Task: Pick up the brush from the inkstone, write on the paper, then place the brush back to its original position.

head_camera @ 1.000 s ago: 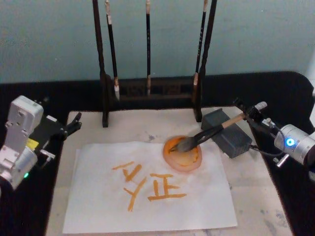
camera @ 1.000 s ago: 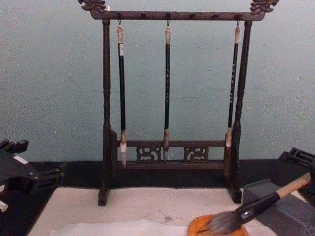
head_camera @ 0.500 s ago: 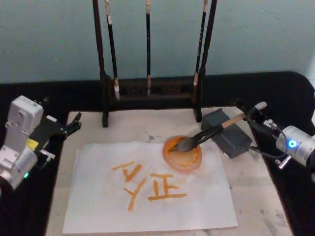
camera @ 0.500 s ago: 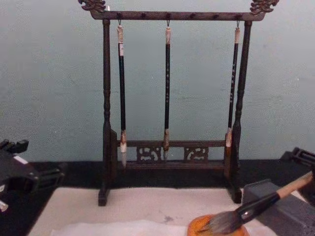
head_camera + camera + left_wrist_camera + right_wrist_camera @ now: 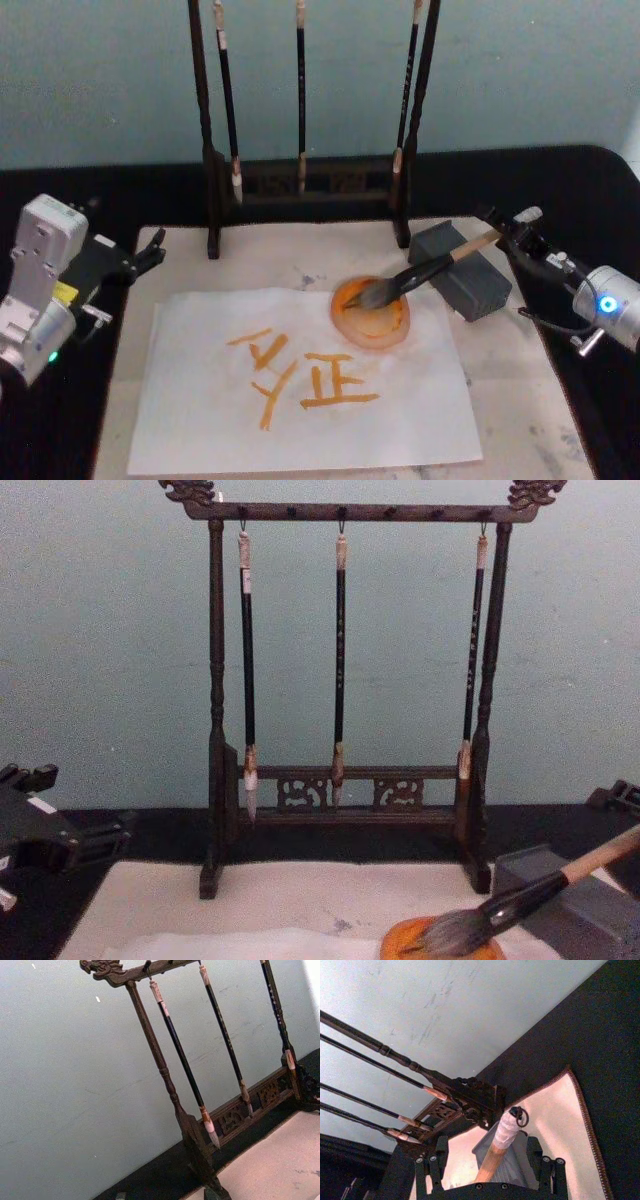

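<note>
1. Change: the right gripper [image 5: 505, 232] has backed off slightly toward the worktop's right edge. The brush [image 5: 425, 270] has not moved.
2. Brush position: the handle is propped on the grey inkstone [image 5: 472, 288] near the right edge. The bristles lie in the orange dish [image 5: 372, 318] at the far right corner of the paper [image 5: 300, 400].
3. Right fingers [image 5: 547, 1170]: released, spread either side of the white end cap without touching it.
4. Left gripper [image 5: 148, 253]: parked at the left edge.
5. Assessment: orange strokes are on the paper and the brush is set down. The task appears essentially complete, with only retraction remaining.
</note>
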Robot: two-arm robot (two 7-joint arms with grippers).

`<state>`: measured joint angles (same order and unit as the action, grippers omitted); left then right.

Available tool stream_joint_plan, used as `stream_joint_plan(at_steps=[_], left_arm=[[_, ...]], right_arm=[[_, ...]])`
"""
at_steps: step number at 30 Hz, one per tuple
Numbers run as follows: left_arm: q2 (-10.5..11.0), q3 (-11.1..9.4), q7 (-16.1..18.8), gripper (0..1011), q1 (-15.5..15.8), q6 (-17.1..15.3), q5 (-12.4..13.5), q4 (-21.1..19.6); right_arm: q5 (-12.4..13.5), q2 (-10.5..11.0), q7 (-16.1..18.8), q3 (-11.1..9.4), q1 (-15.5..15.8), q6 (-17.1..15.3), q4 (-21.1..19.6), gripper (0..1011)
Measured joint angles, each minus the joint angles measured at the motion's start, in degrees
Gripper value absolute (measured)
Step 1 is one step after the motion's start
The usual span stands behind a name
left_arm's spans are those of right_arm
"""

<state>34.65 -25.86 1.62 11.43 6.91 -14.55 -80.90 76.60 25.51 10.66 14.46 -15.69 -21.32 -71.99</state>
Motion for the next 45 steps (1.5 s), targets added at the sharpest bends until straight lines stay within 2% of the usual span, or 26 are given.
stream_joint_plan(at_steps=[15, 19, 22, 25, 28, 32, 33, 34, 41, 45], left_arm=[[0.0, 0.0, 0.0, 1010, 0.0, 0.0, 0.0, 0.0], [0.0, 0.0, 0.0, 1010, 0.0, 0.0, 0.0, 0.0], [0.0, 0.0, 0.0, 1010, 0.0, 0.0, 0.0, 0.0], [0.0, 0.0, 0.0, 1009, 0.0, 0.0, 0.0, 0.0], [0.0, 0.0, 0.0, 1010, 0.0, 0.0, 0.0, 0.0], [0.0, 0.0, 0.0, 1010, 0.0, 0.0, 0.0, 0.0], [0.0, 0.0, 0.0, 1009, 0.0, 0.0, 0.0, 0.0], [0.0, 0.0, 0.0, 1010, 0.0, 0.0, 0.0, 0.0], [0.0, 0.0, 0.0, 1010, 0.0, 0.0, 0.0, 0.0], [0.0, 0.0, 0.0, 1010, 0.0, 0.0, 0.0, 0.0]], right_arm=[[0.0, 0.2, -0.1, 0.2, 0.2, 0.3, -0.3, 1000], [0.0, 0.1, -0.1, 0.1, 0.1, 0.2, -0.2, 903], [0.0, 0.1, -0.1, 0.1, 0.1, 0.2, -0.2, 874], [0.0, 0.1, -0.1, 0.1, 0.1, 0.1, -0.1, 730], [0.0, 0.1, 0.0, 0.1, 0.1, 0.1, -0.1, 674], [-0.1, 0.0, 0.0, 0.1, 0.1, 0.1, -0.1, 531], [-0.1, 0.0, 0.0, 0.1, 0.1, 0.1, -0.1, 469], [-0.1, 0.0, 0.0, 0.1, 0.1, 0.1, -0.1, 469], [-0.1, 0.0, 0.0, 0.1, 0.0, 0.1, 0.0, 222], [-0.1, 0.0, 0.0, 0.1, 0.0, 0.1, 0.0, 180]])
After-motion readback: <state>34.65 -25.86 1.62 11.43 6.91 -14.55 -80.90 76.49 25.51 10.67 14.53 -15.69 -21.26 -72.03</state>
